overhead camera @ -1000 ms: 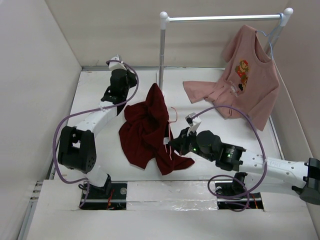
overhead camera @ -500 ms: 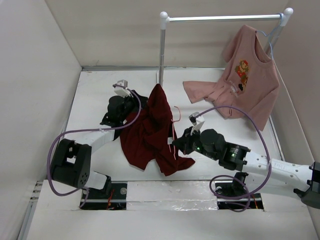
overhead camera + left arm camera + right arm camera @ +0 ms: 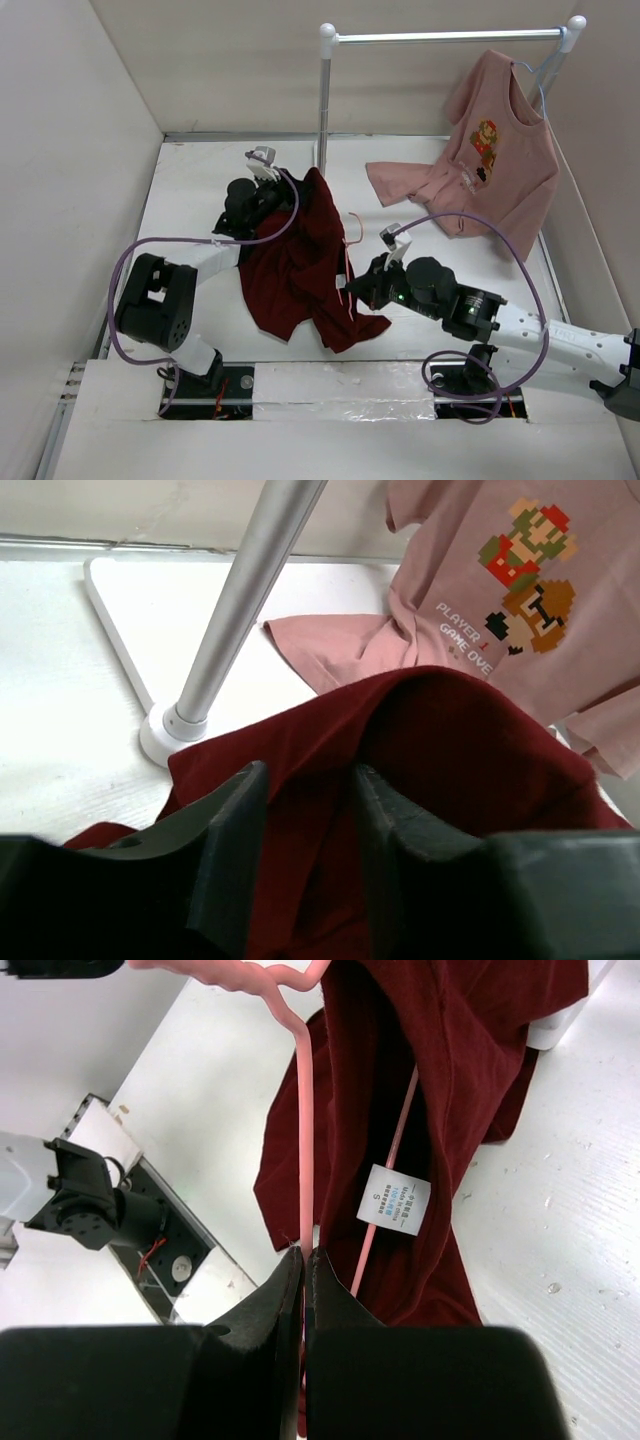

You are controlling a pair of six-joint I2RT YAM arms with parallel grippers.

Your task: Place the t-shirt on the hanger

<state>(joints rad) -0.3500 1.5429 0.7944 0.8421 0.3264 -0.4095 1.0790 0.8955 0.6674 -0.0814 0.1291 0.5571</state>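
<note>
The maroon t-shirt hangs bunched in the middle of the table, draped over the pink wire hanger, whose hook sticks out at its right. My right gripper is shut on the hanger's wire and holds it up, next to the t-shirt and its white label. My left gripper is at the t-shirt's upper left. In the left wrist view it is open, with a fold of the t-shirt lying between its fingers.
A metal clothes rack stands at the back, with its pole just behind the t-shirt and its base on the table. A pink printed t-shirt hangs on a pale hanger at the rail's right end. Its lower part lies on the table.
My left arm swung from the back left across to the maroon t-shirt's upper left edge. My right gripper shifted slightly right with the hanger, and the t-shirt shifted with it.
</note>
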